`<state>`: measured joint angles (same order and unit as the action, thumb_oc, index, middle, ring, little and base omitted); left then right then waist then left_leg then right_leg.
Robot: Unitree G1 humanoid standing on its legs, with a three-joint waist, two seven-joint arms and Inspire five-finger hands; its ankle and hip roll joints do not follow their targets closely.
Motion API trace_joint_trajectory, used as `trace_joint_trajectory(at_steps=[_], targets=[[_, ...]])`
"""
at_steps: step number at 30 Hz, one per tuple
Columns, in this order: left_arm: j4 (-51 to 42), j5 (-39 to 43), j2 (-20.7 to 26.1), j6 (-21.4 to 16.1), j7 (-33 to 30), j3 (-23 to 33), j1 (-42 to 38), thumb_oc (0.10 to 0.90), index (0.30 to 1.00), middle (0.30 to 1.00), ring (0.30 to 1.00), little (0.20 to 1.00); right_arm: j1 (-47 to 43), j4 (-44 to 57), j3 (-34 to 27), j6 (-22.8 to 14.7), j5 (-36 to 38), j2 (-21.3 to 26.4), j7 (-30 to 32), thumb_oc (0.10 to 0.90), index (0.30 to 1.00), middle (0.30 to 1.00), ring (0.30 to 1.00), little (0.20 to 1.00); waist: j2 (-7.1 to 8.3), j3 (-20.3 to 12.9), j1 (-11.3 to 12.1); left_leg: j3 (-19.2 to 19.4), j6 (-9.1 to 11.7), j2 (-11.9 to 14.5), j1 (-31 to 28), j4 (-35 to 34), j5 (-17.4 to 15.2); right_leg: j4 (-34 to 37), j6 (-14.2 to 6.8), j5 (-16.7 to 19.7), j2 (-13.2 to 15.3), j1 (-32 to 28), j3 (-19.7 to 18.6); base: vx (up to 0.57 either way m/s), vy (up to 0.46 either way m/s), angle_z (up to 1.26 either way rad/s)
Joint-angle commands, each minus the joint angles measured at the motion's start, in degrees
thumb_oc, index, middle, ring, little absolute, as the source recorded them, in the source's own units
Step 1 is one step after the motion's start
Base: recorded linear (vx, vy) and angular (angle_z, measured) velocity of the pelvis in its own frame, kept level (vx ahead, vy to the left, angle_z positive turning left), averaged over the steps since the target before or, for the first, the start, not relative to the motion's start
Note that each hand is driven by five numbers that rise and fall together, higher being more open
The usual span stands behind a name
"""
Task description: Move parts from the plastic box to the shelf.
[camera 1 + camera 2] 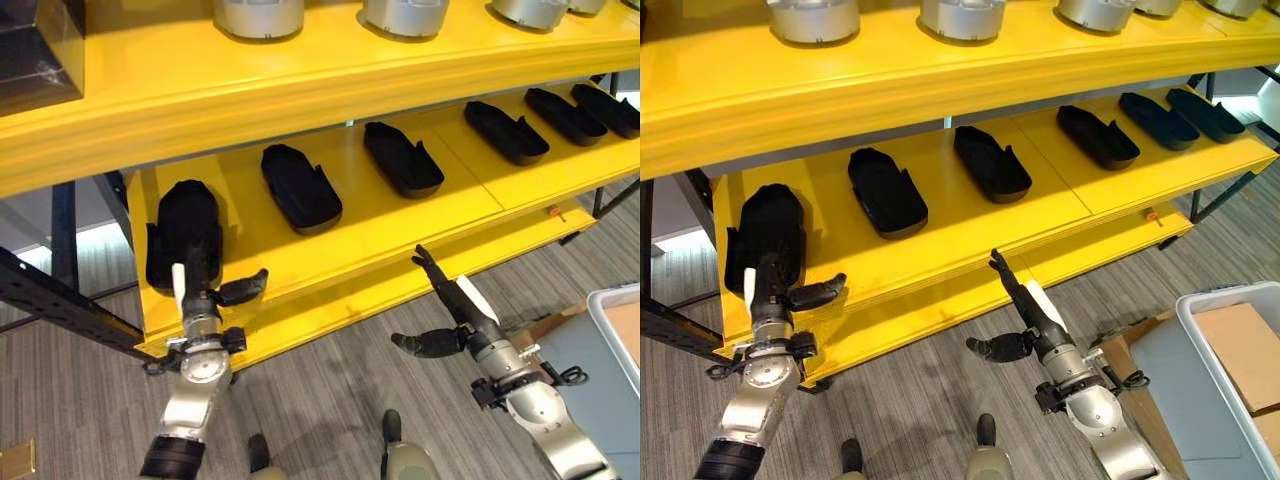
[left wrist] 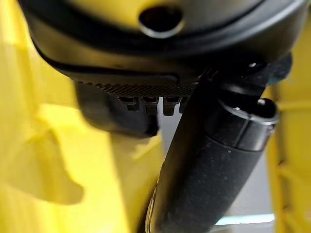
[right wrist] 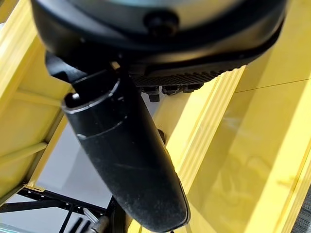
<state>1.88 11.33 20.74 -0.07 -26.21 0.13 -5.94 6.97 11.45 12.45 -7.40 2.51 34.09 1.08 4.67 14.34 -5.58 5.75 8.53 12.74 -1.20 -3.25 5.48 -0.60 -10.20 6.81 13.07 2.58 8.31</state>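
i see my left hand [image 1: 205,285] with straight fingers on the black part [image 1: 184,232] at the shelf's [image 1: 400,215] left end; right hand [image 1: 452,312] spread, empty. part looks stiff, light, slick; i'd grip its side walls.

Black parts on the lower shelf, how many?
6. One at the left end by the left hand, then five spaced rightward. More may lie past the frame's right edge.

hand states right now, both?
Left hand: open, fingers straight over the black part on the lower shelf.
Right hand: open, holding nothing, in front of the shelf edge.
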Motion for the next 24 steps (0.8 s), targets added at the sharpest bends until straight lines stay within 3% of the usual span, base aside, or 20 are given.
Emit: trace_joint_trajectory(at_steps=[1,6,12,15,18,20,24], targets=[[-4.26,0.86,2.41,-8.67,-1.69,2.65,-6.25,0.9,1.0,1.0,1.0,1.0,-2.83,5.49,-3.01,-4.87,2.93,-0.81,2.31,0.9,1.0,1.0,1.0,1.0,1.75,-3.92,0.6,0.44,-1.23,0.62,-3.2,1.32,-4.3,-7.13,-1.16,-6.08,2.23,-0.13,0.47,0.0,0.0,0.0],[-8.7,1.5,3.05,-9.99,0.01,3.14,-4.7,0.9,1.0,1.0,1.0,1.0,-2.88,5.45,-3.09,-5.18,3.17,-0.99,1.9,0.9,1.0,1.0,1.0,1.0,1.53,-4.17,0.98,0.19,-1.32,0.52,-3.27,1.12,-4.34,-6.97,-1.16,-6.13,2.29,-0.49,0.66,0.0,-0.001,0.01],[-14.3,-6.63,7.5,-9.28,2.93,5.26,0.84,0.9,1.0,1.0,1.0,1.0,-2.45,5.62,-3.86,-5.43,3.36,-0.81,0.72,0.9,1.0,1.0,1.0,1.0,1.07,-4.19,1.68,-0.16,-1.33,0.51,-3.4,1.02,-4.34,-6.53,-1.1,-6.16,2.28,-1.38,1.42,0.0,-0.002,0.03],[-17.03,-18.41,11.89,-8.46,4.32,7.47,6.9,0.9,1.0,1.0,1.0,1.0,-2.03,5.48,-4.81,-5.81,3.52,-0.49,-0.17,0.9,1.0,1.0,1.0,1.0,0.66,-4.16,2.38,-0.45,-1.3,0.52,-3.35,0.87,-4.33,-6.05,-1.1,-6.2,2.17,-1.88,1.77,-0.01,-0.002,0.04],[-18.64,-22.04,13.52,-8.66,5.1,8.47,10.37,0.9,1.0,1.0,1.0,1.0,-1.66,5.54,-5.27,-5.98,3.55,-0.37,-0.52,0.9,1.0,1.0,1.0,1.0,0.55,-4.26,2.63,-0.66,-1.29,0.56,-3.34,0.76,-4.26,-5.69,-1.08,-6.16,2.15,-2.2,1.97,-0.01,-0.002,0.03],[-19.83,-30.82,17.55,-9.21,5.57,9.93,15.01,0.9,1.0,1.0,1.0,1.0,-1.25,5.68,-5.67,-6.41,3.96,0.06,-1.08,0.9,1.0,1.0,1.0,1.0,0.37,-4.31,3.21,-0.89,-1.16,0.6,-3.27,0.47,-4.1,-4.93,-1.18,-6.03,2.04,-2.74,2.33,-0.02,-0.005,0.12],[-19.93,-33.17,19.34,-10.9,7.52,10.74,20.13,0.9,1.0,1.0,1.0,1.0,-0.59,5.84,-6.3,-6.73,4.27,0.28,-1.71,0.9,1.0,1.0,1.0,1.0,0.08,-4.58,3.8,-1.04,-1.08,0.56,-3.24,-0.18,-3.77,-3.83,-1.38,-5.58,1.93,-3.07,2.72,-0.01,0.001,0.03]])
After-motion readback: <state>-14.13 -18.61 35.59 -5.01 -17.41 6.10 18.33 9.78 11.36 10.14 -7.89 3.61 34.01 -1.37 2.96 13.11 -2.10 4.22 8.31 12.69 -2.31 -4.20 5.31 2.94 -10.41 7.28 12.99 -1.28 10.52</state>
